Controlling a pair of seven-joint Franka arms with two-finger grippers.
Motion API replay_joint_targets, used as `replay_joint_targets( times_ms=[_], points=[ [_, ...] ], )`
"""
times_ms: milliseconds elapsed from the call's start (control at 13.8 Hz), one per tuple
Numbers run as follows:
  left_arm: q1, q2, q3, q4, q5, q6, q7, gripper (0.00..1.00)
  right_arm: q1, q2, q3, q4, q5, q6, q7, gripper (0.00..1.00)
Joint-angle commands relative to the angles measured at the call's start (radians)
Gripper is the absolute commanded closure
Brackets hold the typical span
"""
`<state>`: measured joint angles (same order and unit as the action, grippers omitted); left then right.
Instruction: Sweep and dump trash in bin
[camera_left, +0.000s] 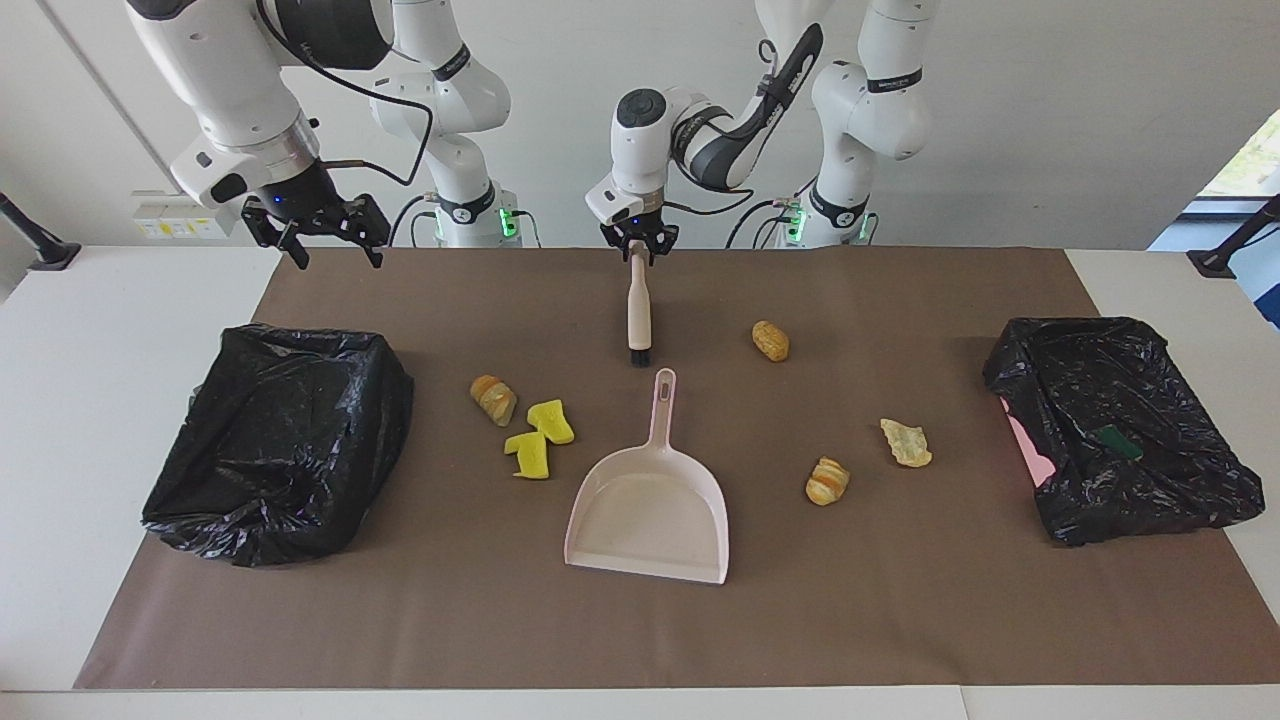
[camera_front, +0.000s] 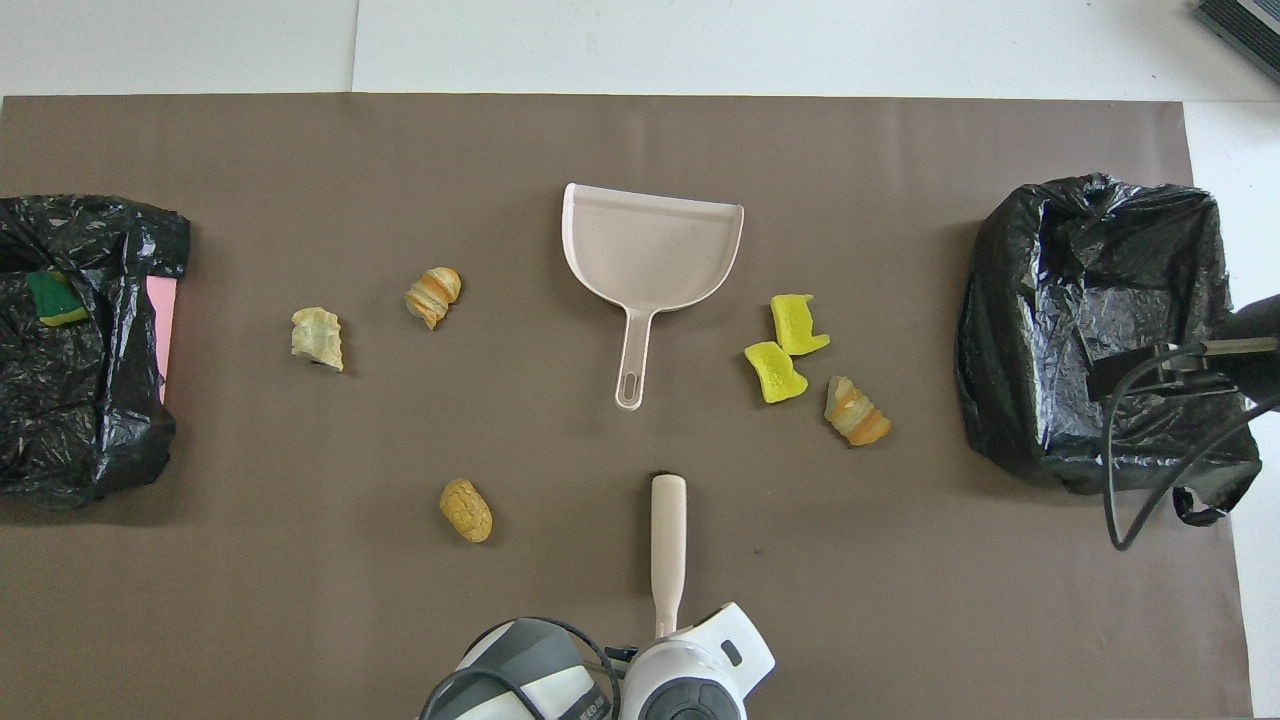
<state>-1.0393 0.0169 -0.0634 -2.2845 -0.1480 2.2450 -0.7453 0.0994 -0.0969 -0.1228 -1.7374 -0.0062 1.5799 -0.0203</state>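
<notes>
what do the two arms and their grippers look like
Both arms are glossy white with rounded links, dark grey joint bands and loose black cables. The left gripper and right gripper are small black units with black fingers; the right shows a blue light. Green lights glow at both bases.

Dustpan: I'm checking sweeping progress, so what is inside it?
Nothing: the dustpan is bare inside, and no part of its tray is covered. All six scraps lie on the mat around it.

Plain white wall (camera_left: 1050, 120); a window (camera_left: 1245, 160), seemingly, admits daylight at the edge
</notes>
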Motion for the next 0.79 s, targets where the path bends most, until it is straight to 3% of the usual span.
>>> replay_joint_targets(
  times_ms=[0, 361, 722],
  points=[
    [0.001, -0.02, 0.017, 0.011, -0.016, -0.019, 0.021, 1.0, -0.004, -0.027, 0.005, -0.033, 0.002, 0.028, -0.032, 0.0],
    [0.065, -0.08, 0.025, 0.059, -0.002, -0.229, 0.069, 1.0, -0.003, -0.026, 0.009, -0.031, 0.002, 0.028, -0.018, 0.0],
    [0.197, -0.159, 0.024, 0.082, 0.109, -0.392, 0.081, 1.0, 0.106, -0.001, 0.015, -0.024, 0.003, 0.086, 0.166, 0.0]
  ],
)
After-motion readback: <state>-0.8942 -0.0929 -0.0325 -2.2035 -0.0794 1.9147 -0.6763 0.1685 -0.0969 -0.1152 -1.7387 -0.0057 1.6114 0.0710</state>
